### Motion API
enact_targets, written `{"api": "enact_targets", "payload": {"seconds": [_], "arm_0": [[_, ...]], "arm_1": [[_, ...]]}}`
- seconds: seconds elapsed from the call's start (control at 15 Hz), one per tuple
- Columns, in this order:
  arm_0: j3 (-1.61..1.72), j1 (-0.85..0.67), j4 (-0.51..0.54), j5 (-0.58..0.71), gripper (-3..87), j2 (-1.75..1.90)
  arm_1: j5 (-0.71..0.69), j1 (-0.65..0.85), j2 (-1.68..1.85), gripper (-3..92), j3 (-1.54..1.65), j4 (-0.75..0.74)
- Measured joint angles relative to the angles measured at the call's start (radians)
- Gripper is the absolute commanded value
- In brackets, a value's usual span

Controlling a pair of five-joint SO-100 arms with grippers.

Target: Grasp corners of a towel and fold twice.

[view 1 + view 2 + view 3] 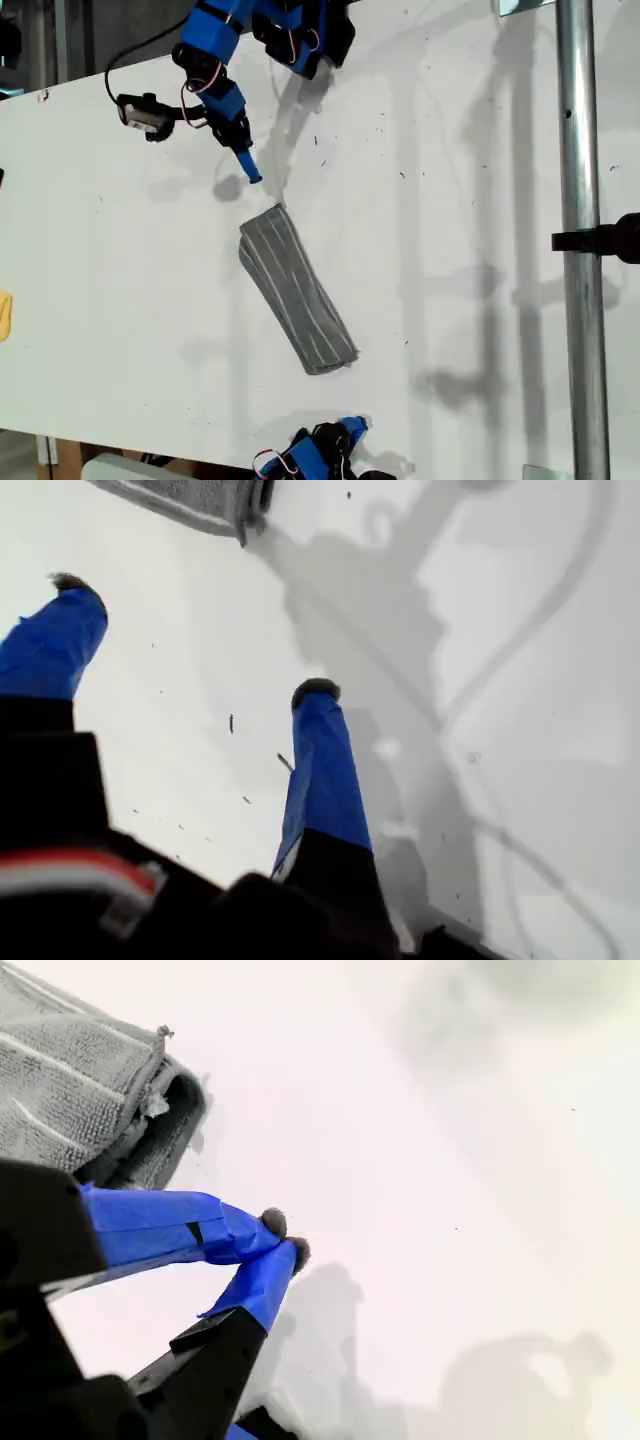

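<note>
The towel (295, 290) lies folded into a long grey striped band, slanting across the middle of the white table (120, 260). My second gripper (285, 1237) is shut on nothing, its tips touching. In the exterior view it (250, 172) hangs just below the towel's lower end. That end (70, 1080) shows stacked layers and a rounded corner (175, 1090). My first gripper (190, 635) is open and empty, its fingers far apart over bare table. It (352, 428) sits in the exterior view's upper part, short of the towel's upper end.
A metal pole (580, 250) with a black clamp (610, 238) runs down the exterior view's right side. A yellow object (5, 315) shows at that view's left edge. A black cable (140, 55) trails from the upper arm.
</note>
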Motion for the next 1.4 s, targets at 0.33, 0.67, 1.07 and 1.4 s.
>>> {"api": "enact_targets", "payload": {"seconds": [0.33, 0.67, 1.07, 1.4], "arm_0": [[0.138, -0.057, -0.11, 0.023, -2.6, 0.097], [0.242, -0.058, -0.107, 0.021, -2.6, 0.301], [0.325, -0.11, -0.097, 0.135, -2.6, 0.515], [0.388, -0.138, -0.089, 0.179, -2.6, 0.584]], "arm_1": [[-0.19, -0.023, -0.778, 37.7, -0.422, -0.291], [-0.241, -0.11, -1.161, 23.5, -0.818, -0.275], [-0.241, -0.23, -1.226, -0.2, -0.931, -0.258], [-0.028, -0.21, -0.716, -0.2, -0.454, -0.051]]}}
